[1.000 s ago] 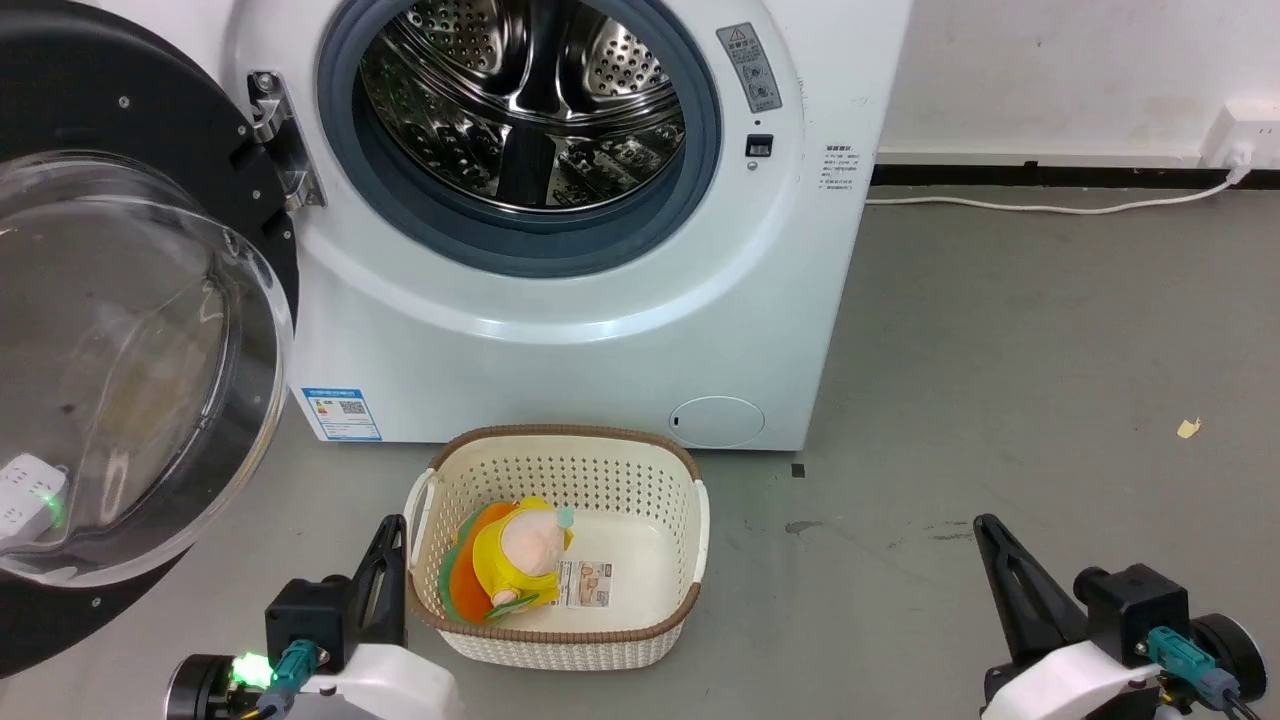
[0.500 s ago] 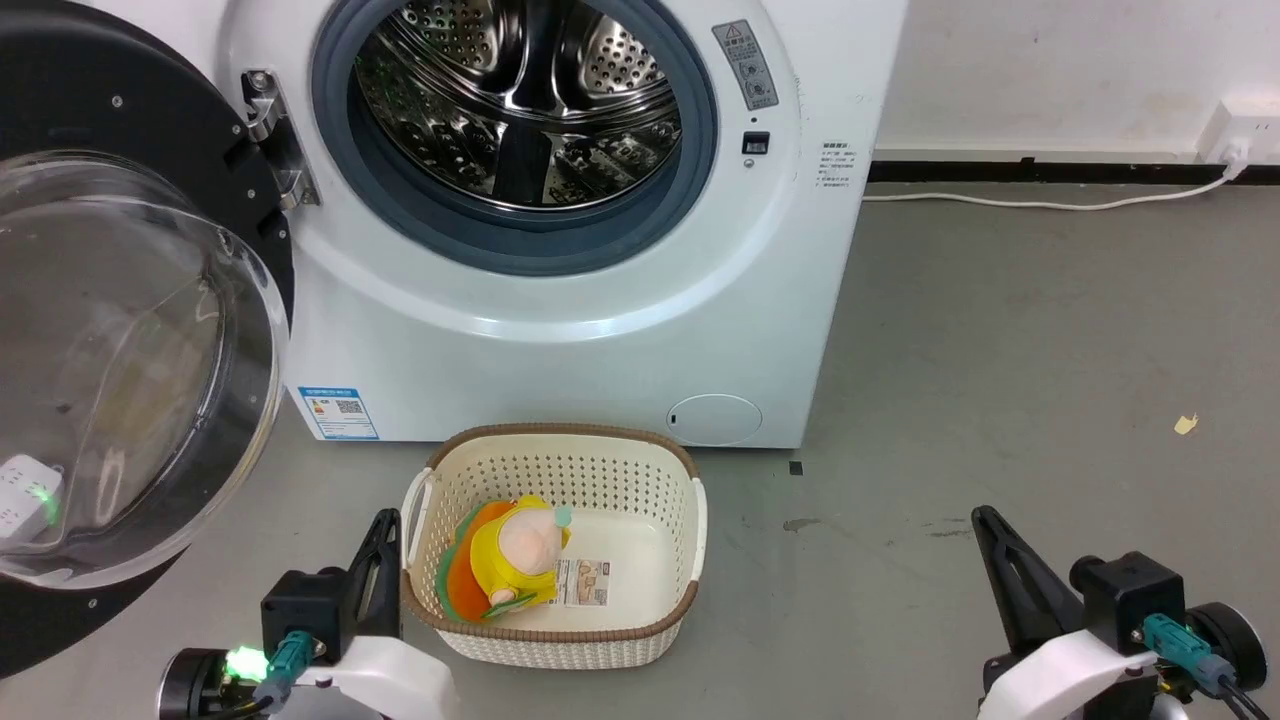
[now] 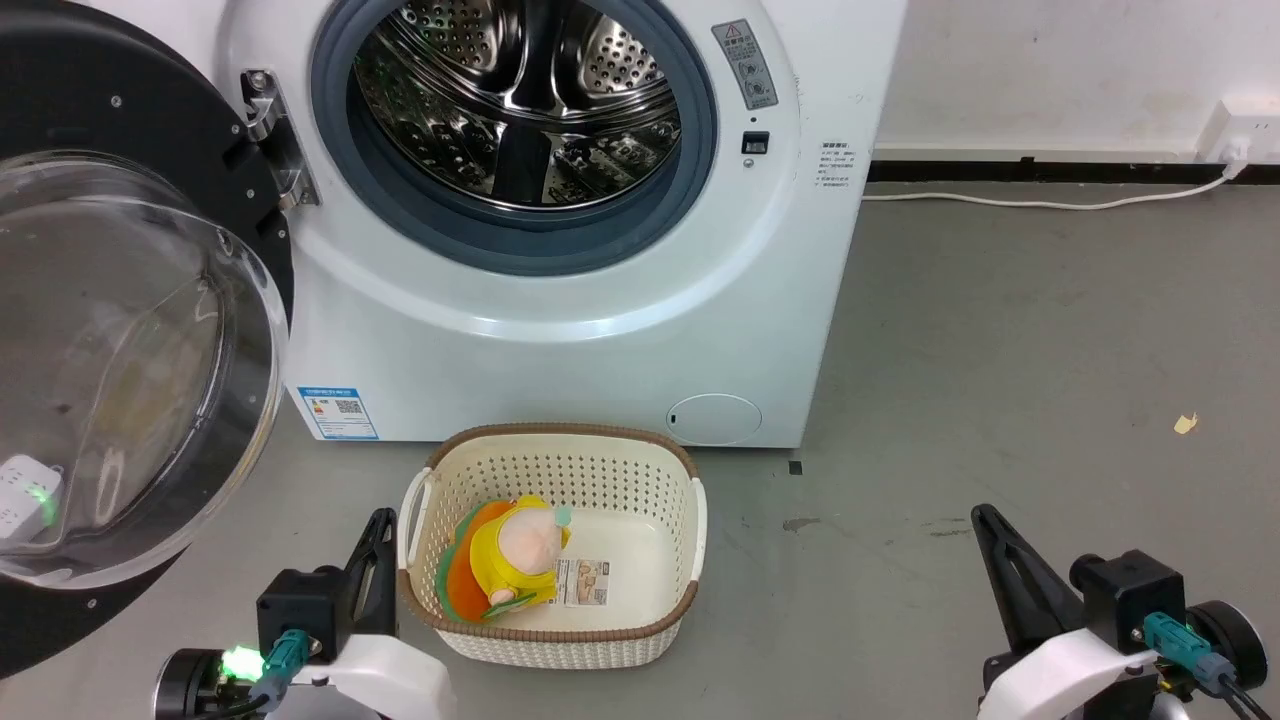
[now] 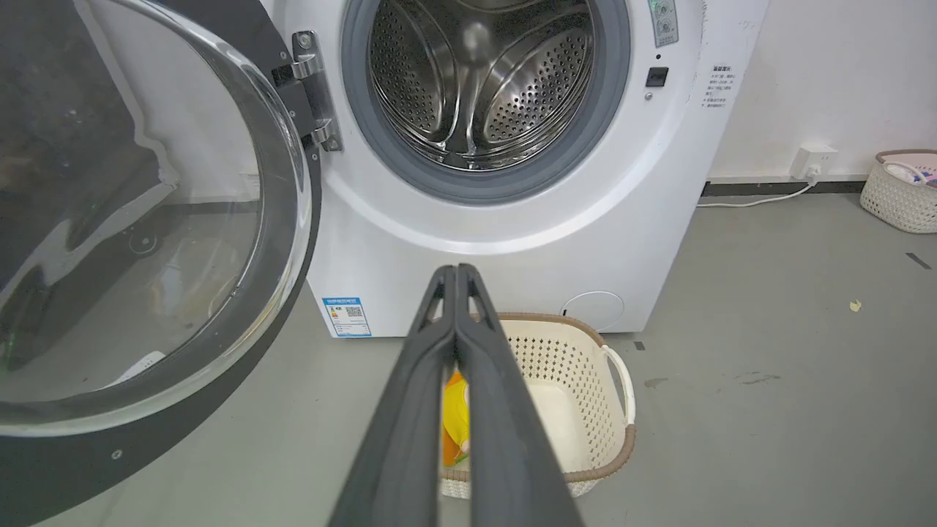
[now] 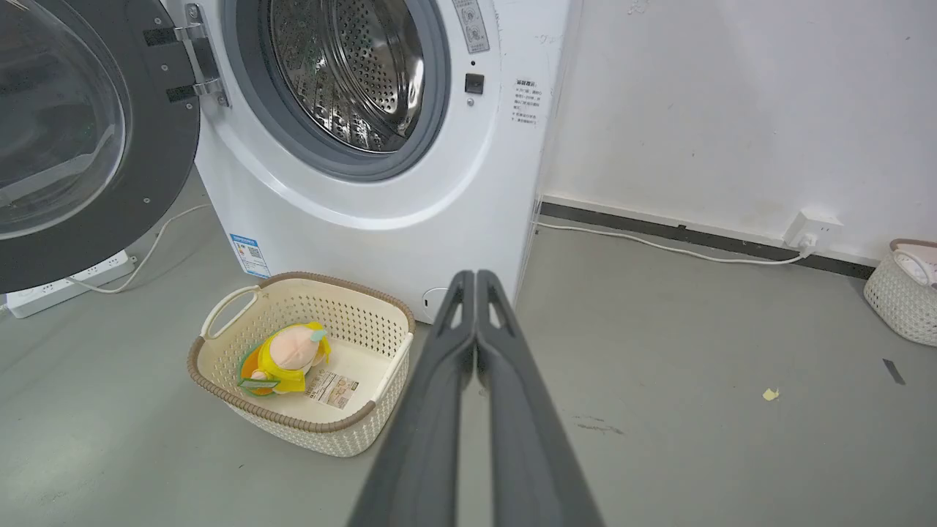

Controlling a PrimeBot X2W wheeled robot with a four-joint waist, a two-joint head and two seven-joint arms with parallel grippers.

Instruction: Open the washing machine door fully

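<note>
Here, the basket (image 3: 560, 433) before the washing machine (image 3: 560, 350) holds a plush toy (image 3: 515, 555).

Bright, even indoor light leaves only soft shadows beside the basket (image 3: 560, 432). Glare glints on the steel drum (image 3: 600, 70) and the glass of the washing machine door (image 3: 120, 380). Wrist views bow lines near their edges.

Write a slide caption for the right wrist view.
Right gripper, shut, before the washing machine with its door open.

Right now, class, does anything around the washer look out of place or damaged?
Only small things: a yellow scrap lies loose on the floor right of the washer, and a dark smear marks it beside the basket.
</note>
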